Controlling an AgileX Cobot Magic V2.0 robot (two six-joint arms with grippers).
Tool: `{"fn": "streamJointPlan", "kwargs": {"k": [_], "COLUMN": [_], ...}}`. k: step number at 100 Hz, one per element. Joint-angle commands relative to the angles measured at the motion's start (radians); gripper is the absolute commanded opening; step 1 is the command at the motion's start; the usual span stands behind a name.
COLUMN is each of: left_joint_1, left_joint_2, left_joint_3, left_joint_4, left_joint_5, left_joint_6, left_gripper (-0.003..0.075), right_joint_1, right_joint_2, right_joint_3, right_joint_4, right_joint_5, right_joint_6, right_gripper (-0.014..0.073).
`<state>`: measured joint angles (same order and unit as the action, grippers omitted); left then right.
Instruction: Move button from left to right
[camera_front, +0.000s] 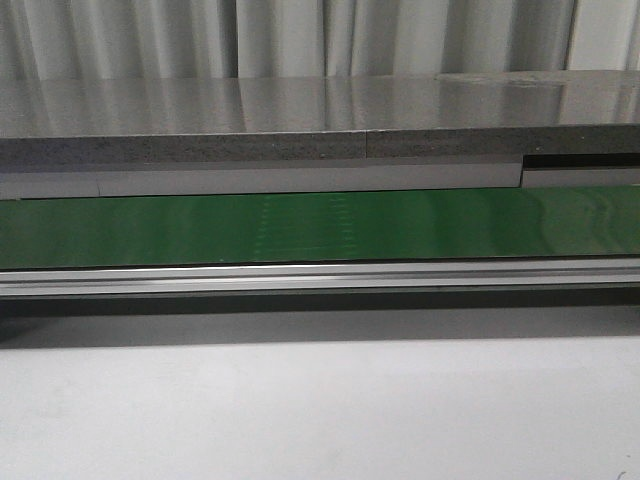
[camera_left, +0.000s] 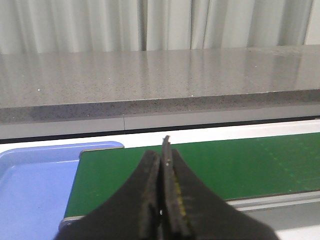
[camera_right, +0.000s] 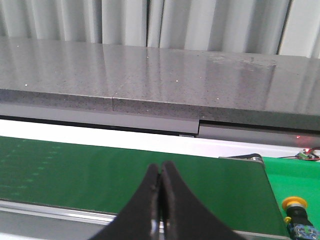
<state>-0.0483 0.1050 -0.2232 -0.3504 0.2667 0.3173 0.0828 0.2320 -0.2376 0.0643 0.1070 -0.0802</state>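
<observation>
Front view, belt: you see the green conveyor belt (camera_front: 320, 228) crossing the middle of the frame, with the grey stone counter (camera_front: 300, 115) above it and a bare white table (camera_front: 320, 410) below. No arm, no button, no container shows here.

Left wrist view, gripper: the left gripper (camera_left: 163, 165), at lower centre, has its jaws pressed together on nothing.

Left wrist view, container: a blue tray (camera_left: 35, 185) sits at lower left, just beside the belt's end. The part you can see holds nothing.

Right wrist view, gripper: the right gripper (camera_right: 160, 172), bottom centre, is likewise closed and empty.

Right wrist view, button: the button (camera_right: 296, 212) lies at the lower right corner on a green surface beyond the belt's end, yellow cap up, partly cut by the frame edge.

Risk, side: the button appears already at the right, so you may find nothing to fetch on the left.

Risk, grasp: closed jaws must spread first, or they will knock the rounded cap and topple it.

Risk, sight: the front camera misses both ends, so you rely on wrist views alone.
</observation>
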Motion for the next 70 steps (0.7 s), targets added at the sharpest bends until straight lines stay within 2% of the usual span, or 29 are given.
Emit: {"fn": "streamJointPlan", "kwargs": {"k": [1,38,70], "left_joint_1": [-0.008,-0.008,-0.008], "left_joint_2": [0.010,0.010,0.010], "left_joint_3": [-0.025,-0.025,-0.025], "left_joint_4": [-0.015,-0.015,-0.015], "left_joint_5": [-0.072,-0.072,-0.072], "left_joint_6": [-0.005,-0.005,-0.005], "left_gripper": [-0.0020,-0.0020,-0.0020], "right_joint_1": [0.002,0.001,-0.005], "right_joint_2": [-0.032,-0.265,-0.260], "right_joint_3": [0.019,0.218,0.248], "right_joint_4": [-0.064,-0.019,-0.015], "right_joint_5": [-0.122,-0.129,-0.116], "right_joint_6": [0.080,0.091,0.091], "right_gripper": [-0.0067,-0.0067,-0.0067]}}
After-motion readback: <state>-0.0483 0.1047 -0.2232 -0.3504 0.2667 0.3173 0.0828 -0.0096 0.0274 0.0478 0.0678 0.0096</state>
